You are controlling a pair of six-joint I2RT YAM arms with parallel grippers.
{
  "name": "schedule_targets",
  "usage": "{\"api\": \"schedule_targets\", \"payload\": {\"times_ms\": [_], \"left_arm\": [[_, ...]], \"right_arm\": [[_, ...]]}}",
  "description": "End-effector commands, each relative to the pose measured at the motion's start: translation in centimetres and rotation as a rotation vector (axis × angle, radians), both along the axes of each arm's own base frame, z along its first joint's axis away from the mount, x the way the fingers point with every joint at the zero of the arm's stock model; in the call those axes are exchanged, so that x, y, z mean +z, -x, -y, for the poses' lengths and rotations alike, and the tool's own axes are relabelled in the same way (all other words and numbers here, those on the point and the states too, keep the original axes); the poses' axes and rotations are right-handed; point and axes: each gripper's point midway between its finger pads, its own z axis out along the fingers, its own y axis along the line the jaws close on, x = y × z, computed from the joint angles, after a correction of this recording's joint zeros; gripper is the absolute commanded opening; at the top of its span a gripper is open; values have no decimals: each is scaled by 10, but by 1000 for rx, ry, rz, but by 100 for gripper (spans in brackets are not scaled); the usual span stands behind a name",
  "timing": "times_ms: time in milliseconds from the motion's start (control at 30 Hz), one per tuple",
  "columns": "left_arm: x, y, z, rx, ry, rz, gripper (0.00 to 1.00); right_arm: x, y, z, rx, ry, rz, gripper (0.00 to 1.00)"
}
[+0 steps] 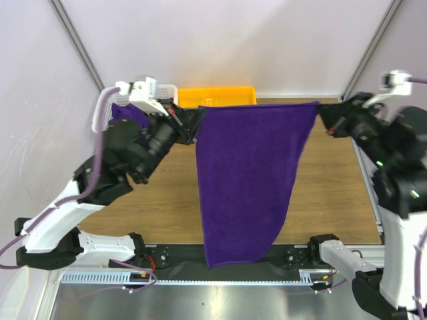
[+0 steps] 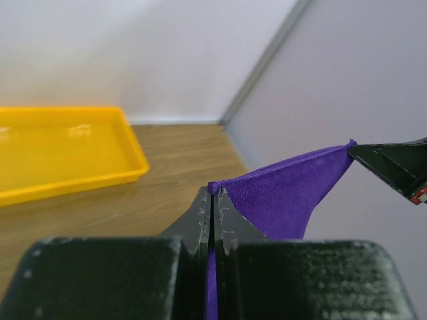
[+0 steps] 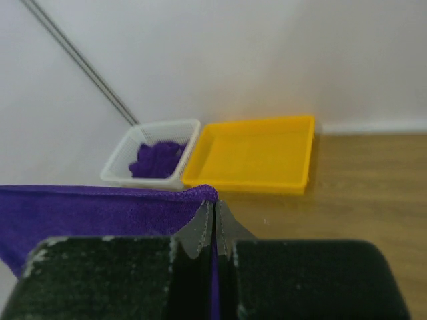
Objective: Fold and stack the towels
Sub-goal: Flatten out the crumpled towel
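My left hand (image 1: 192, 125) is clenched on one upper corner of a deep purple towel (image 1: 247, 180) and my right hand (image 1: 324, 115) is clenched on the other. Each corner is pinched flat between closed fingers, so only a sliver of cloth peeks past the tips. The towel's top hem runs taut and nearly level from hand to hand, left to right over the far part of the table (image 1: 167, 200), raised above the wood. From that hem the cloth's long axis runs toward my bases in the overhead view. It narrows to a lower hem that overlaps the dark strip at the table's near edge; whether it touches there I cannot tell. Just beyond the top hem stands a yellow tray (image 1: 217, 95), its near side hidden by the towel from overhead. The left wrist camera shows the hem stretching away to the tip of my right hand at the frame's right edge, with the tray off to the left. Only the right wrist camera plainly shows a white mesh basket (image 3: 115, 175) just beside the tray, holding other towels (image 3: 157, 160) in a crumpled heap; overhead, my left arm covers most of that basket.
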Motion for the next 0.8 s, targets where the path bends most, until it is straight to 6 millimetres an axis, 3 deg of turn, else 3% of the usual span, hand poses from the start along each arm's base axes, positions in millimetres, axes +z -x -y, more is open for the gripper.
{"api": "schedule_targets", "payload": {"times_ms": [0,33,100,133,167,200,233,267,433,533,600,633,700,733,767], "left_arm": [[-24,-33,-30,215,-4,-43,0],[-51,-43,-25,218,-37,-77,0],[-72,-67,-29,226,-3,-111,0],[-105,-78,-27,234,-40,-149,0],[-116,-91,-35,263,-37,-156,0],[-117,-97,-31,245,-15,-136,0],[-140,-104,-30,250,-47,-157,0],[-146,-114,-35,267,-62,-152,0],[-174,-160,-32,288,-138,-142,0],[-190,-192,-40,304,-154,-166,0],[-189,-212,-52,327,-142,-164,0],[-204,-222,-48,310,-164,-192,0],[-193,-240,-51,299,-156,-152,0],[-193,-245,-47,267,-162,-147,0],[-198,-250,-43,251,-187,-149,0]], "right_arm": [[-36,-43,19,-137,3,-62,0],[-60,-57,19,-145,12,-109,0],[-85,-70,18,-151,23,-154,0],[-90,-79,18,-159,19,-149,0],[-116,-87,17,-160,28,-193,0],[-124,-92,17,-162,31,-199,0],[-122,-100,17,-166,25,-163,0],[-143,-107,15,-163,33,-190,0],[-168,-145,11,-166,34,-196,0],[-177,-171,4,-152,38,-199,0],[-177,-185,2,-153,42,-186,0],[-182,-197,0,-152,41,-188,0],[-184,-211,-3,-145,44,-187,0],[-171,-217,-5,-141,33,-159,0],[-177,-226,-9,-134,33,-176,0]]}}
